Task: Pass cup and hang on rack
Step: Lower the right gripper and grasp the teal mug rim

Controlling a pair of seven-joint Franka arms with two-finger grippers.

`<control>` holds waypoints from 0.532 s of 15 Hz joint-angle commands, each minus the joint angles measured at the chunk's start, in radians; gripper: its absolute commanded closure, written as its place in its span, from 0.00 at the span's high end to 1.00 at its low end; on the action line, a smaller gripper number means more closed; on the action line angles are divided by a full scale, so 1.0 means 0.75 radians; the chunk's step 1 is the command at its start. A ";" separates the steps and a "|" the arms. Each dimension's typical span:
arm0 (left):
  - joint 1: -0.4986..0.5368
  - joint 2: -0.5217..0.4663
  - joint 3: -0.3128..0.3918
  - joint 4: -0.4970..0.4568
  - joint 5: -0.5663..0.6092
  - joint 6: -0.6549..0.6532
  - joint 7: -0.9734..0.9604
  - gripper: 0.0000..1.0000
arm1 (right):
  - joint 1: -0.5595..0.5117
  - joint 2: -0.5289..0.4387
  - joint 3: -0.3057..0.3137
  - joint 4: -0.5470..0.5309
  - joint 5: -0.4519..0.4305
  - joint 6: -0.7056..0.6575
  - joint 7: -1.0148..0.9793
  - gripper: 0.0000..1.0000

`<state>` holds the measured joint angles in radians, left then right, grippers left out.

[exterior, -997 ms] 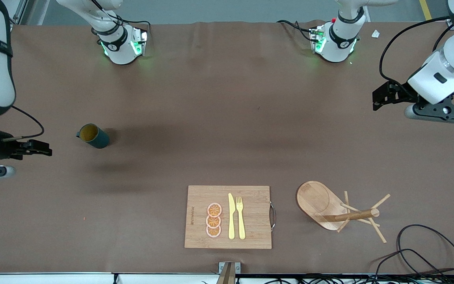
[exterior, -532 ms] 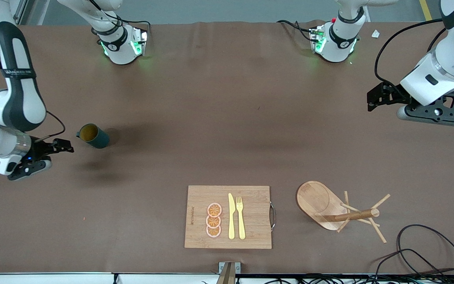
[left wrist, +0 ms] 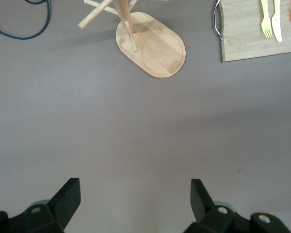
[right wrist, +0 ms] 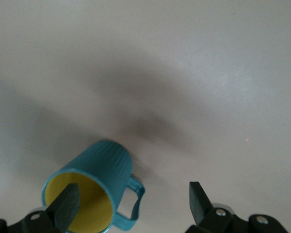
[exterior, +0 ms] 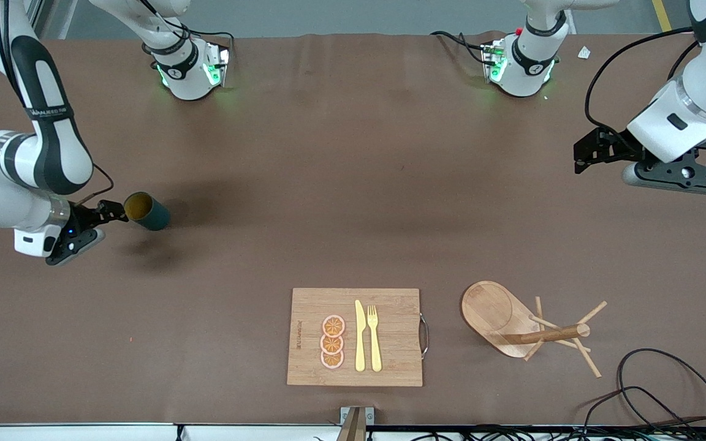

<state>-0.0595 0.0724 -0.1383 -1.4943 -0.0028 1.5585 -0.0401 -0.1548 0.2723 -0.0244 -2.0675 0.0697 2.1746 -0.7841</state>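
The dark teal cup (exterior: pixel 152 214) with a yellow inside stands on the brown table toward the right arm's end. My right gripper (exterior: pixel 113 212) is open at its rim. In the right wrist view one finger (right wrist: pixel 68 206) lies over the cup's (right wrist: pixel 102 167) yellow mouth and the other stands outside the handle (right wrist: pixel 134 194), so the right gripper (right wrist: pixel 133 204) straddles the handle side. The wooden rack (exterior: pixel 495 313) stands near the front camera toward the left arm's end. My left gripper (exterior: pixel 587 153) waits open over bare table, with the rack (left wrist: pixel 153 46) ahead of the left gripper (left wrist: pixel 136 196).
A bamboo cutting board (exterior: pixel 390 361) with a yellow knife and fork (exterior: pixel 367 337) and orange slices lies beside the rack, near the front camera; the board (left wrist: pixel 247 41) also shows in the left wrist view. A black cable (exterior: pixel 665 386) loops by the rack.
My right gripper has swung in from the table's end to the cup's rim. The left arm has shifted only slightly. The cup has not moved.
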 commanded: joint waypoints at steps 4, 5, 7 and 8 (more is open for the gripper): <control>0.014 -0.019 -0.008 -0.008 0.024 0.004 -0.014 1.00 | -0.033 -0.140 0.014 -0.246 0.020 0.191 -0.106 1.00; 0.014 -0.021 -0.008 -0.008 0.024 0.004 -0.014 1.00 | -0.033 -0.130 0.012 -0.246 0.020 0.209 -0.106 1.00; 0.012 -0.019 -0.008 -0.002 0.024 0.014 -0.014 1.00 | -0.031 -0.112 0.014 -0.246 0.022 0.240 -0.106 0.99; 0.012 -0.017 -0.008 -0.004 0.024 0.022 -0.014 1.00 | -0.027 -0.089 0.014 -0.246 0.022 0.248 -0.106 0.95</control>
<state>-0.0533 0.0720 -0.1383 -1.4943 -0.0028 1.5648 -0.0401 -0.1606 0.2032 -0.0253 -2.2255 0.0697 2.3300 -0.8368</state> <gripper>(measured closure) 0.000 0.004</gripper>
